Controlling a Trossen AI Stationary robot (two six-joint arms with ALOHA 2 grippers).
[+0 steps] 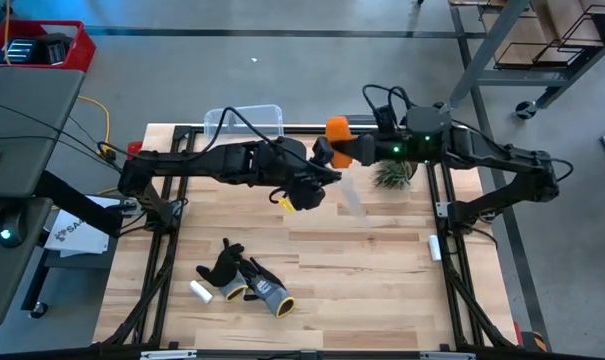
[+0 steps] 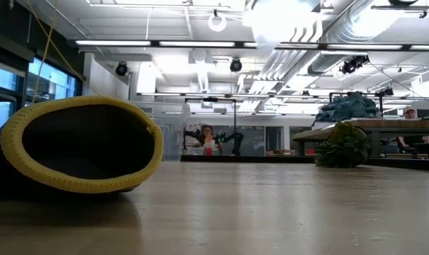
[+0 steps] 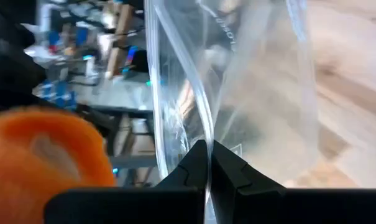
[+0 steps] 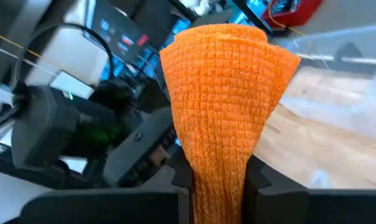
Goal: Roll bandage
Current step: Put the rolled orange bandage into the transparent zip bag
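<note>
The orange bandage (image 4: 228, 93) is a stubby roll held in my right gripper (image 4: 219, 177), above the table's far middle in the high view (image 1: 340, 130). It also shows in the left wrist view (image 3: 41, 152). My left gripper (image 3: 207, 163) is shut on a clear plastic bag (image 3: 250, 87), just to the near left of the bandage in the high view (image 1: 327, 180). The bag hangs toward the table (image 1: 352, 197). Neither gripper shows in the low view. My left gripper pinches the clear bag's upper edge (image 3: 206, 134) between its two fingertips. The film spreads away from the fingers; one layer or several, I cannot tell. The bag is held up off the table. My right gripper pinches the bandage roll's lower part (image 4: 217, 158) between its two fingers, one on each side. The roll stands out past the fingertips, widening toward its free end (image 4: 237, 37). It is lifted clear of the table.
A clear plastic tub (image 1: 244, 122) stands at the far edge, and a green plant (image 1: 392, 175) at the far right. Black-grey-yellow gloves (image 1: 250, 282) and a small white cylinder (image 1: 200, 291) lie near the front left. The glove cuff (image 2: 79, 145) fills the low view's left.
</note>
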